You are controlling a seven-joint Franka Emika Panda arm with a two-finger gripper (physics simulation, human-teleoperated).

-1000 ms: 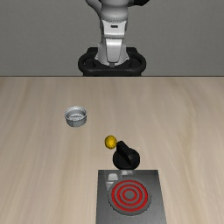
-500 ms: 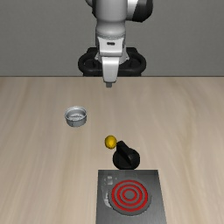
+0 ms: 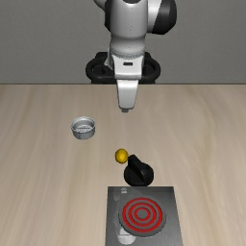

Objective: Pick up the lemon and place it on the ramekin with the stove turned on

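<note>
The empty claw (image 3: 126, 107) has come lower toward the lemon (image 3: 121, 154); its opening I cannot tell. The lemon lies untouched, right of the ramekin (image 3: 86, 127); the stove (image 3: 141, 213) already glows.

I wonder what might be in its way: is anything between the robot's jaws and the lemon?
No. In the exterior view, only bare table lies between the jaws and the lemon.
</note>
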